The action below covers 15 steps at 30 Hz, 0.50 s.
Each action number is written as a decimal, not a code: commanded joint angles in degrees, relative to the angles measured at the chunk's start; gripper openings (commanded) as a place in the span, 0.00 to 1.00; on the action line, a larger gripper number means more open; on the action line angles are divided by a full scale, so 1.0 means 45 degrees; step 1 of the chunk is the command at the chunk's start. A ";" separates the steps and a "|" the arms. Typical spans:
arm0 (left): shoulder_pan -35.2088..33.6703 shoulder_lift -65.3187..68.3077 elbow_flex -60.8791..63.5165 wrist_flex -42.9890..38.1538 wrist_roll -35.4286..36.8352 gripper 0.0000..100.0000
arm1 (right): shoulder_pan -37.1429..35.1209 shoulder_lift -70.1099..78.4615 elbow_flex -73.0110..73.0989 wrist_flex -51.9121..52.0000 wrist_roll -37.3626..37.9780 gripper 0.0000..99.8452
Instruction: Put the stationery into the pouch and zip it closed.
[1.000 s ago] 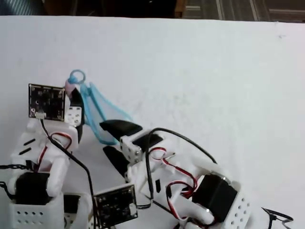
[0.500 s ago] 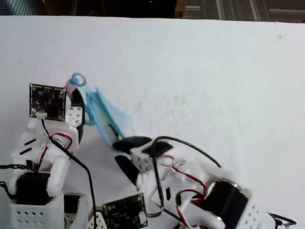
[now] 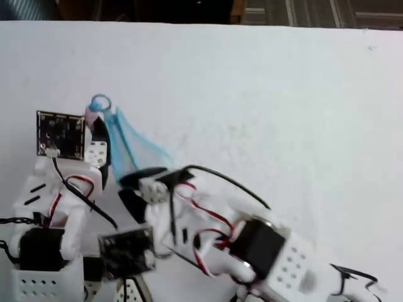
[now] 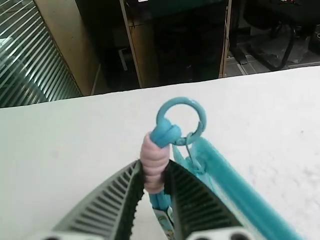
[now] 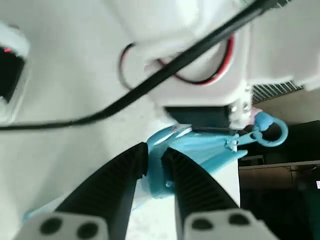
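The blue pouch (image 3: 129, 148) hangs slanted between the two arms near the table's left side. At its far end is a pink ribbed tab (image 4: 152, 152) with a blue ring (image 4: 181, 117). My left gripper (image 4: 153, 169) is shut on that tab, seen in the high view as the left gripper (image 3: 99, 129) beside the ring (image 3: 101, 102). My right gripper (image 5: 155, 151) has its black fingers drawn close around the pouch's near end (image 5: 200, 147). The high view shows the right gripper (image 3: 124, 187) just below the pouch.
The white table (image 3: 271, 107) stretches bare to the right and back. The left arm's camera board (image 3: 60, 134) and white body stand at the left edge. The right arm's body and cables (image 3: 214, 233) crowd the front.
The right arm swung left and its fingers narrowed onto the pouch's near end. The pouch shifted and spread slightly. The left gripper stayed put on the tab.
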 commanded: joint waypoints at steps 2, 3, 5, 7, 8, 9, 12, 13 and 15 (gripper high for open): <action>0.0811 0.0068 -0.0781 0.0703 -0.0293 0.02 | 0.0010 0.1924 -0.1055 -0.1436 -0.1250 0.02; 0.0928 0.0068 -0.0821 0.0781 -0.0430 0.02 | 0.0010 0.2413 -0.1348 -0.1651 -0.1661 0.02; 0.0967 0.0068 -0.0821 0.0879 -0.0508 0.02 | 0.0166 0.3214 -0.2012 -0.2022 -0.2305 0.02; 0.0928 0.0068 -0.0762 0.0918 -0.0527 0.02 | 0.0440 0.3819 -0.2520 -0.2530 -0.2696 0.02; 0.0928 0.0068 -0.0762 0.0996 -0.0527 0.02 | 0.0557 0.4034 -0.2618 -0.2862 -0.2794 0.02; 0.0947 0.0068 -0.0821 0.1133 -0.0547 0.02 | 0.0694 0.4210 -0.2657 -0.3116 -0.2852 0.02; 0.1026 0.0068 -0.0860 0.1270 -0.0547 0.02 | 0.1045 0.4640 -0.2657 -0.3819 -0.2911 0.02; 0.1026 0.0068 -0.0860 0.1270 -0.0547 0.02 | 0.1143 0.4718 -0.2657 -0.4015 -0.3145 0.02; 0.1026 0.0029 -0.0860 0.1289 -0.0547 0.02 | 0.1358 0.4972 -0.2657 -0.4366 -0.3614 0.02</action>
